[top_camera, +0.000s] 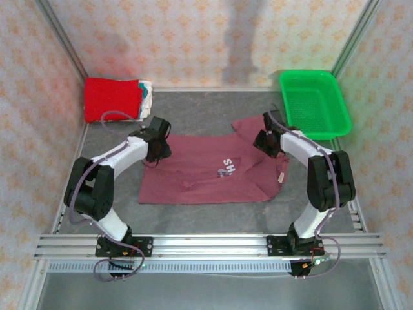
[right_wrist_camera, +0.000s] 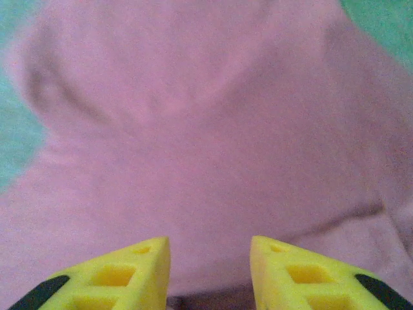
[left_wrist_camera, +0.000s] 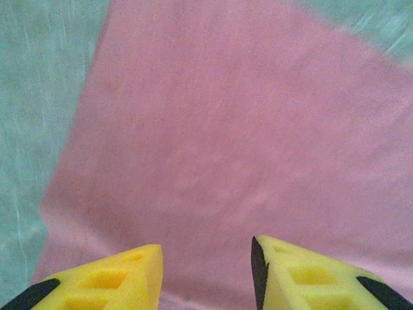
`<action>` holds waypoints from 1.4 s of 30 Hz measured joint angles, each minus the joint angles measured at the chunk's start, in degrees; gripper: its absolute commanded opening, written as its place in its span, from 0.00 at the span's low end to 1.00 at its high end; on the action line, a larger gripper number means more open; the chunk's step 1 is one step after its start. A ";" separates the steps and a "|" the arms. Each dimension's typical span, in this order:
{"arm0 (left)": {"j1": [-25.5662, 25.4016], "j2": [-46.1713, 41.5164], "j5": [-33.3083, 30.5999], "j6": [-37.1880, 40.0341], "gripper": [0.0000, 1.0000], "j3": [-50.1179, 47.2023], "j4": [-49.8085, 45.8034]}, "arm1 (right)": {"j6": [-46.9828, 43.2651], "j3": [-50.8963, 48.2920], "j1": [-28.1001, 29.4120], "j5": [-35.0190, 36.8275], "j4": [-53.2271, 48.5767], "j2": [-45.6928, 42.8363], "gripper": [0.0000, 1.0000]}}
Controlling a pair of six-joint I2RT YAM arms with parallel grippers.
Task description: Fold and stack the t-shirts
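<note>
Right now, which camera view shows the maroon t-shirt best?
The top external view. There nearly the whole maroon t-shirt lies on the table, its outline and white print visible. The left wrist view gives a close patch of cloth at one edge; the right wrist view gives a close, blurred patch with folds.

White-and-black arms [top_camera: 119,155] carry purple cables [top_camera: 113,114] (looped at the bases) and yellow fingers [left_wrist_camera: 110,278].

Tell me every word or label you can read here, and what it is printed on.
"SH": white letters on the maroon short-sleeved cloth t-shirt; the rest of the word is hidden.
Small white mark beneath those letters: too small to read.
Folded bright red shirt and green plastic basket: no text visible.
</note>
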 measured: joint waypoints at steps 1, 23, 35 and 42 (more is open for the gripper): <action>1.03 0.07 -0.26 0.52 0.45 2.36 -0.07 | -0.63 2.32 0.00 0.15 0.20 0.00 0.42; 11.02 27.56 -0.57 5.79 0.58 27.10 -9.46 | -16.20 43.91 -0.92 1.46 -4.42 29.66 0.59; 11.32 31.43 0.79 7.08 0.39 31.50 -9.60 | -17.22 58.93 -1.51 2.64 -14.36 42.21 0.59; 11.37 32.61 0.24 7.80 0.61 33.97 -10.21 | -17.22 58.93 -2.10 2.69 -14.80 42.21 0.60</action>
